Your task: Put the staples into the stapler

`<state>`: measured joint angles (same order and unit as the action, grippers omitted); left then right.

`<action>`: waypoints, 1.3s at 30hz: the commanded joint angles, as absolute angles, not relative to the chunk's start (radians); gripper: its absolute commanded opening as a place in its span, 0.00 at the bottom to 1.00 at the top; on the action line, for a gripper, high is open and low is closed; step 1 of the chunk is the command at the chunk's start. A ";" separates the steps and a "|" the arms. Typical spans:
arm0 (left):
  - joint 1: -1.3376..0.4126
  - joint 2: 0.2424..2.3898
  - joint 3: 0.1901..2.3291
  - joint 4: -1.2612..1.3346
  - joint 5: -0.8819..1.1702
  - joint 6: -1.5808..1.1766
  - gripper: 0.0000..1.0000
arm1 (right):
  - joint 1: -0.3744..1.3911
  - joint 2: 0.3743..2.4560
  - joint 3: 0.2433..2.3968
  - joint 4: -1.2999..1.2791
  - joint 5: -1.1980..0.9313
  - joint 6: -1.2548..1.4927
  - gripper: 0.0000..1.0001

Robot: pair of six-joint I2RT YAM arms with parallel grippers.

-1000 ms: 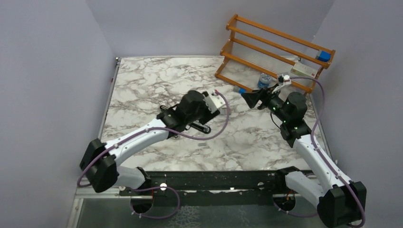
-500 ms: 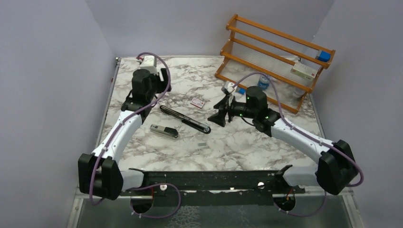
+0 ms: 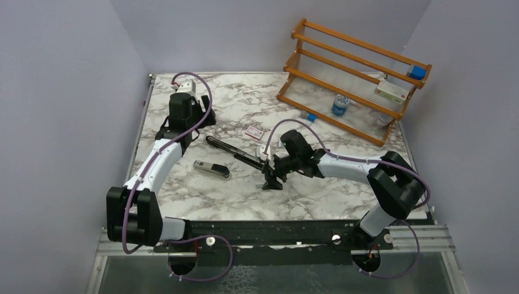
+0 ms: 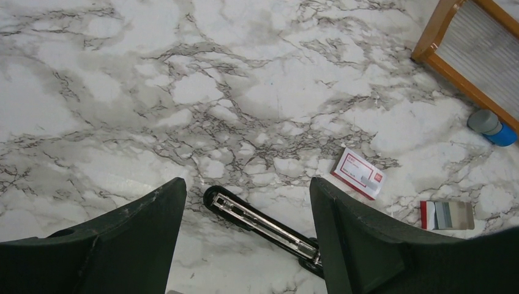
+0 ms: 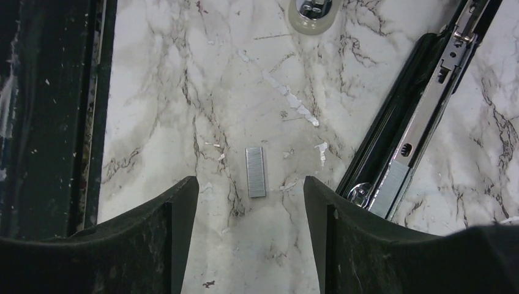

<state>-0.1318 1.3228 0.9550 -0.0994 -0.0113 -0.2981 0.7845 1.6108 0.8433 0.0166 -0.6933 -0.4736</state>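
The left gripper (image 4: 246,190) hangs over the far left part of the marble table (image 3: 330,196). Its two fingers stand wide apart and they hold nothing. Seen through the gap between these fingers, one end of the stapler (image 3: 235,153) lies on the table below them. It is not touched by either finger. On the near side of the stapler there is a short black-and-silver object (image 3: 211,169), apart from both pairs of fingers; I cannot tell what it is.

The stapler is opened out flat, with its silver channel (image 5: 454,55) facing up. It runs slantwise from under the left fingers toward the right fingers. The pink-red box of staples (image 3: 254,131) lies just past the tip of the left gripper's right-hand finger, on the far side of the stapler and not touching it.

The right gripper (image 5: 248,184) points down at the table with its fingers also spread open and gripping nothing. One staple strip (image 5: 256,168) lies flat on the marble between the two fingertips, and it touches neither of them. The open stapler passes close beside the finger that shows at the right of this wrist view. The orange wooden rack (image 3: 355,67) stands far beyond these fingers, at the back right corner.
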 commanded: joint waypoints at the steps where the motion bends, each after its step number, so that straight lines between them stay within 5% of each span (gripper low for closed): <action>1: -0.124 1.335 0.969 -0.110 0.000 -0.301 0.78 | 0.793 1.653 0.837 0.029 -0.723 -0.596 0.64; 26: -0.124 1.350 0.971 -0.093 0.020 -0.298 0.78 | 0.864 1.788 0.934 -0.132 -0.533 -0.656 0.21; 39: -0.124 1.354 0.972 -0.098 0.016 -0.304 0.78 | 0.900 1.856 1.049 -0.087 -0.371 -0.255 0.15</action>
